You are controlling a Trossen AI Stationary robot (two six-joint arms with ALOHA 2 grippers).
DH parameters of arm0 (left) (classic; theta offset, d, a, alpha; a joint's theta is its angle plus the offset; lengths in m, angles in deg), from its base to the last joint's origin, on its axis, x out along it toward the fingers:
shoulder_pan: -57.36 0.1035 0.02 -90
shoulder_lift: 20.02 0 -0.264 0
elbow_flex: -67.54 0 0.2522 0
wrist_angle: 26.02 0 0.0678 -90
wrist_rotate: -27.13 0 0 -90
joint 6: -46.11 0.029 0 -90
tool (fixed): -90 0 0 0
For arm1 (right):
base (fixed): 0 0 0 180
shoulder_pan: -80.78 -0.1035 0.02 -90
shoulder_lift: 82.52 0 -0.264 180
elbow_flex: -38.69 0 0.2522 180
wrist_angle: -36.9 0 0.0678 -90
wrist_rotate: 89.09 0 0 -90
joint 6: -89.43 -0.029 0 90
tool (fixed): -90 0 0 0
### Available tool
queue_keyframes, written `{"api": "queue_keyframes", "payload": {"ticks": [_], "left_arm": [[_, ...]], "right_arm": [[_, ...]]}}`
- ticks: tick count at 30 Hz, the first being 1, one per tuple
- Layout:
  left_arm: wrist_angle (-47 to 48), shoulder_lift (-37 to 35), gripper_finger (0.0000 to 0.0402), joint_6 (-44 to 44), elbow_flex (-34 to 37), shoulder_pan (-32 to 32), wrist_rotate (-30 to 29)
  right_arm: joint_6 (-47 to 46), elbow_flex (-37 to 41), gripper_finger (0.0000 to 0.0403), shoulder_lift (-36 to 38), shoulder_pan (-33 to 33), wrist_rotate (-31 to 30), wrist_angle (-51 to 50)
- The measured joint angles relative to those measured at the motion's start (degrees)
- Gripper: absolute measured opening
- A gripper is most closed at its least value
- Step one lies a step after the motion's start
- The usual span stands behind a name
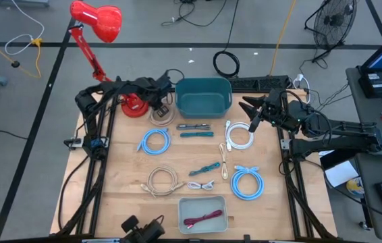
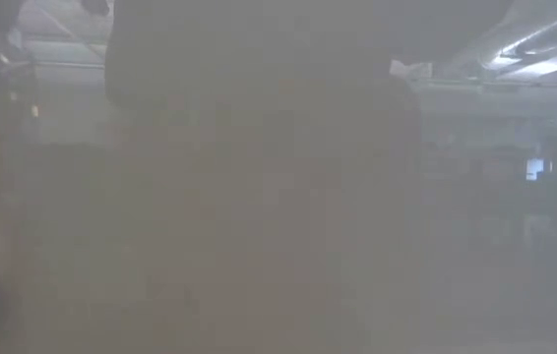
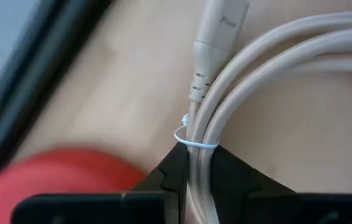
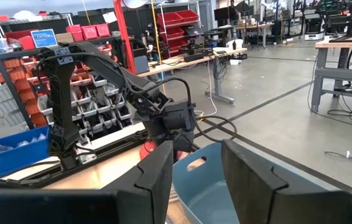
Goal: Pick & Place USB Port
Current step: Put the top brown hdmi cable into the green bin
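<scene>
A beige coiled USB cable (image 1: 162,116) lies on the wooden table between the red lamp base (image 1: 133,106) and the teal bin (image 1: 203,96). My left gripper (image 1: 164,106) is down on it, shut on its strands (image 3: 269,68). The cable's beige plug (image 3: 216,43) points away from the fingers. My right gripper (image 1: 253,116) hovers open by the table's right edge, right of the bin, touching nothing. Its wrist view looks past its fingers (image 4: 198,168) at the bin (image 4: 226,193) and the left arm. The low view shows only haze. My left gripper (image 3: 201,168) pinches the beige cable's bundled strands (image 3: 199,155) between its two fingers, just behind the thin white twist tie (image 3: 194,142). The fingers come from above. The strands run on past the fingertips over the tabletop; I cannot tell whether the coil is lifted.
A red desk lamp (image 1: 100,20) stands at the far left. On the table lie blue coils (image 1: 155,141) (image 1: 247,183), a white coil (image 1: 238,137), another beige coil (image 1: 162,181) and small tied cable bundles. A grey tray (image 1: 203,212) with a red cable sits at the near edge.
</scene>
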Motion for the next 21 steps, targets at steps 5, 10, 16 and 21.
{"api": "queue_keyframes", "payload": {"ticks": [5,10,16,21], "left_arm": [[1.9,-4.5,0.0035,1.4,0.1,0.1,-1.8],[2.8,-10.3,0.0045,0.2,0.1,0.3,-2.5],[4.8,-16.2,0.0041,-1.9,0.0,-0.1,-2.6],[7.1,-20.9,0.0034,-3.3,0.0,-1.6,-2.8]], "right_arm": [[0.0,0.0,0.0130,0.0,0.0,0.0,0.0],[-1.2,0.0,0.0130,-0.4,0.0,0.0,-0.7],[-9.0,0.0,0.0130,-3.4,0.0,0.1,-2.6],[-17.3,0.0,0.0131,-8.1,0.0,2.5,-3.9]]}}
